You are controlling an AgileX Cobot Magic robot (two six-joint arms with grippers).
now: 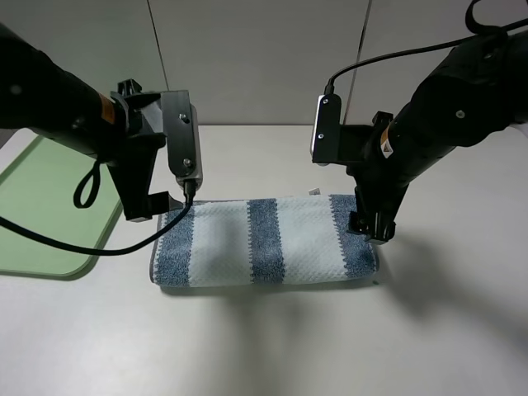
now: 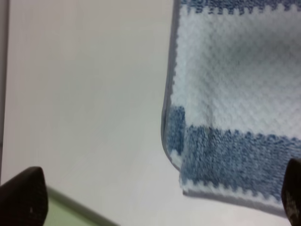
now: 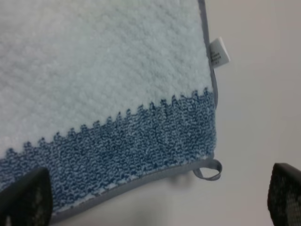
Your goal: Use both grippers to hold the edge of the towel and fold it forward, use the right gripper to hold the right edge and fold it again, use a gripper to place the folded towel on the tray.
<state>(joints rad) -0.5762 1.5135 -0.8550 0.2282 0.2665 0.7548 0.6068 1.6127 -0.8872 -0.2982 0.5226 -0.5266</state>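
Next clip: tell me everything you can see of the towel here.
The towel is a waffle-textured cloth with wide dark-blue and pale stripes, thin grey edging, a small grey loop at one corner and a white label on the edge. It lies flat on the table, apparently folded once, its long side running left to right, clear of the tray. The open left claw and right claw hang over its two ends; neither grips it.
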